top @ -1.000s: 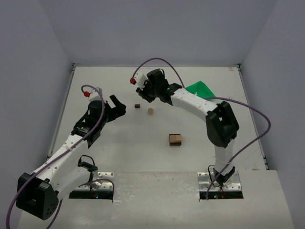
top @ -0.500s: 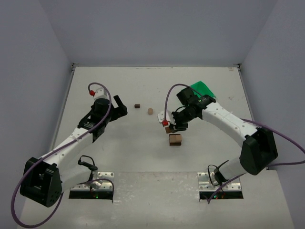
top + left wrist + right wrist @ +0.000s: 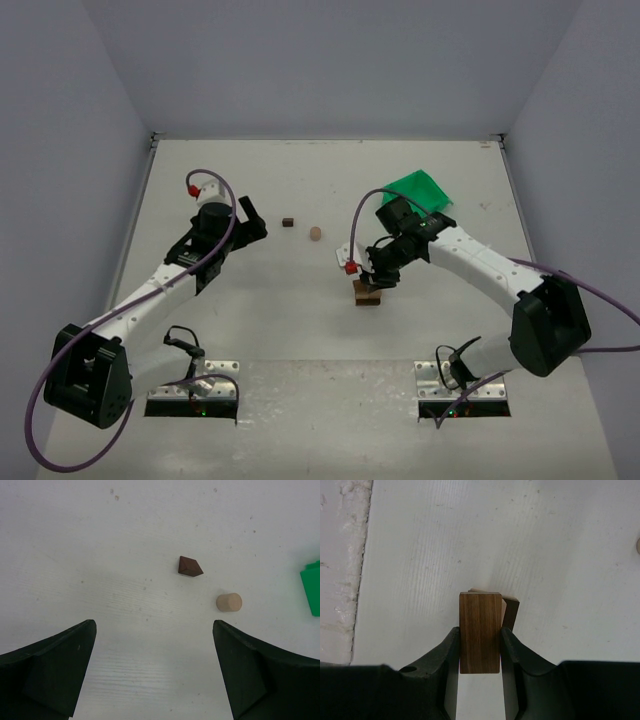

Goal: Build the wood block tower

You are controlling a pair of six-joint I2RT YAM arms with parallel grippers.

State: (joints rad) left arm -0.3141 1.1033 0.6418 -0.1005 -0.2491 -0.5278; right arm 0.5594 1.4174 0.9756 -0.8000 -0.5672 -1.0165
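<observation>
dark block clamped in right gripper, held over tower, contact possibly made. left gripper spread wide, empty; cylinder seen at its 1 o'clock.

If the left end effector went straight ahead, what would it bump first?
Probably the small dark brown wooden block, ahead between the fingers of the open left end effector. The tan wooden cylinder sits off to one side. Depth is unclear.

Bright, even overhead light casts soft, faint shadows (diffuse-edged) on the white table; all three views look sharp.
</observation>
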